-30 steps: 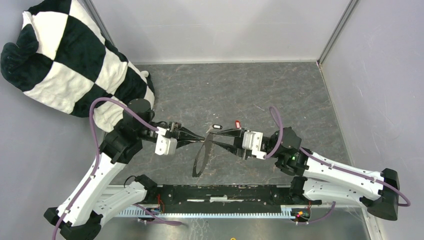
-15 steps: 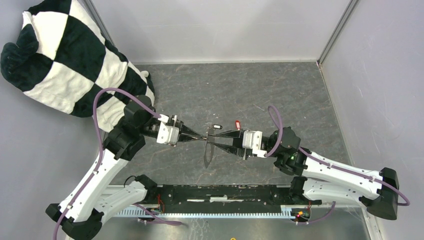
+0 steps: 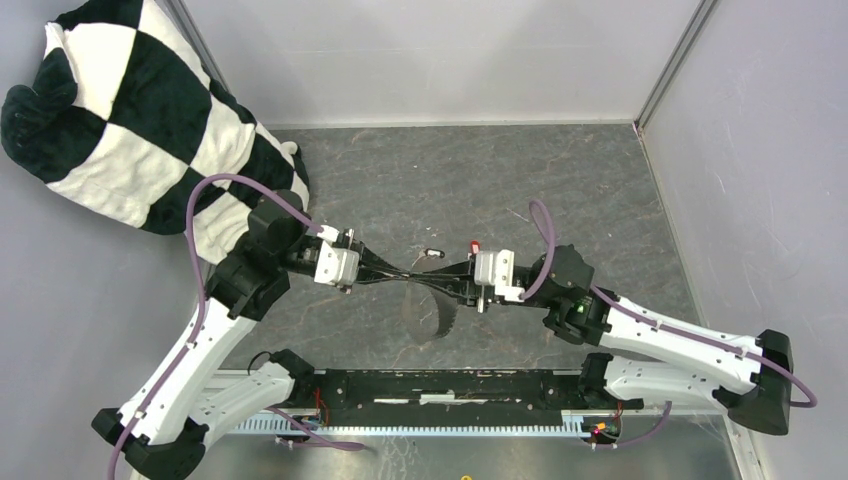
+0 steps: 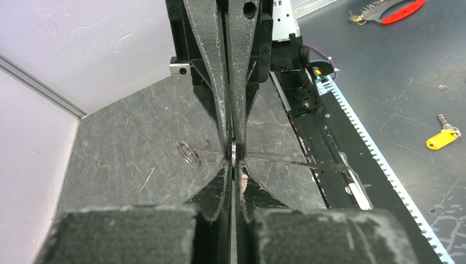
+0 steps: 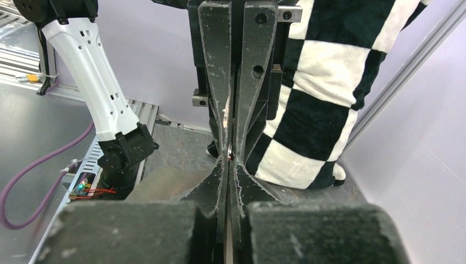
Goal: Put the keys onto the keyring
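In the top view my left gripper [image 3: 403, 277] and right gripper [image 3: 418, 278] meet tip to tip above the table's middle. Both are shut on the top of the keyring [image 3: 432, 312], a thin grey loop that hangs below them, blurred. The left wrist view shows my left gripper [image 4: 233, 162] pinching the ring's edge [image 4: 233, 149], with the right fingers [image 4: 211, 66] facing from above. The right gripper [image 5: 229, 159] in the right wrist view is closed on a metal glint. Just behind the tips, on the table, lie the black-tagged key [image 3: 433, 252] and the red-tagged key [image 3: 474, 245].
A black-and-white checkered cushion [image 3: 140, 110] fills the back left corner, close to my left arm. Grey walls enclose the slate table [image 3: 560, 180]. A black rail [image 3: 450, 388] runs along the near edge. Off the table lies a yellow-tagged key [image 4: 441, 138].
My right gripper has slid left and closed on the keyring beside the left tips. The ring has swung from edge-on to a wider blurred loop. The left arm shifted slightly back early on.
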You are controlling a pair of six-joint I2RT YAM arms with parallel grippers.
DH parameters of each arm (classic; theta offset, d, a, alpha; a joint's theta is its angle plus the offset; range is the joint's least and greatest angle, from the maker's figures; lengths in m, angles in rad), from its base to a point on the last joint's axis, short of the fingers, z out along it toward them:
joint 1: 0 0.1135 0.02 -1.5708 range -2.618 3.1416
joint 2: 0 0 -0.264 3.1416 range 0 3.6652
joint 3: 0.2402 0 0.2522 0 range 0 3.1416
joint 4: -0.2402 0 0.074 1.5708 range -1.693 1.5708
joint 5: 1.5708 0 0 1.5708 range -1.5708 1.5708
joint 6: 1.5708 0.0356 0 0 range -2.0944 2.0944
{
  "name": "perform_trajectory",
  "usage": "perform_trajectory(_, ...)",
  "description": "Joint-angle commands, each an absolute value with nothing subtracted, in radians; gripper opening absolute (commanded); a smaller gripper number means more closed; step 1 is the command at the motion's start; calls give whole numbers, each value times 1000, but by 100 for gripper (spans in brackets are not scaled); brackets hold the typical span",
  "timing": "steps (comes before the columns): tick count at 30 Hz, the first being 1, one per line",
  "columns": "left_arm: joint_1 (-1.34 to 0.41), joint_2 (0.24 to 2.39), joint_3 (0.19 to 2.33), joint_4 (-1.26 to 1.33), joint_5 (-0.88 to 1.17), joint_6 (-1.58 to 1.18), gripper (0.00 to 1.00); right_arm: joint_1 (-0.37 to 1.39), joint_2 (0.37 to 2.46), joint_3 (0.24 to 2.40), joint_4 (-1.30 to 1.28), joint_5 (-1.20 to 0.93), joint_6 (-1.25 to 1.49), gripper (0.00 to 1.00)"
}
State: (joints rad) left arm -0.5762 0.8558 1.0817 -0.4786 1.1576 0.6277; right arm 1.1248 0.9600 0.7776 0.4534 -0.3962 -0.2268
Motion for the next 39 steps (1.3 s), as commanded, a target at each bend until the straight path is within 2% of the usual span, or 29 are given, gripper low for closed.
perform_trajectory(1,-588,867,1092,-481,1178,650,9,1131,1019,892,306,-350,-204,0)
perform_trajectory(3,-588,865,1095,-497,1158,657,25,1130,1037,937,212,-322,-206,1)
perform_trajectory(4,-588,864,1098,-512,1148,669,29,1131,1041,955,173,-299,-206,1)
perform_trajectory(9,-588,852,1132,-661,1047,805,39,1130,1056,1036,-13,-233,-223,1)
perform_trajectory(12,-588,843,1137,-712,998,854,38,1131,1070,1084,-114,-227,-234,1)
perform_trajectory(18,-588,836,1141,-721,982,886,28,1131,1103,1156,-220,-227,-239,1)
perform_trajectory(29,-588,874,1166,-830,985,959,20,1131,1135,1208,-269,-236,-255,1)
perform_trajectory(34,-588,895,1171,-871,987,918,23,1131,1114,1172,-213,-247,-249,1)
perform_trajectory(39,-588,899,1161,-873,957,864,35,1131,1049,1084,-77,-231,-212,1)
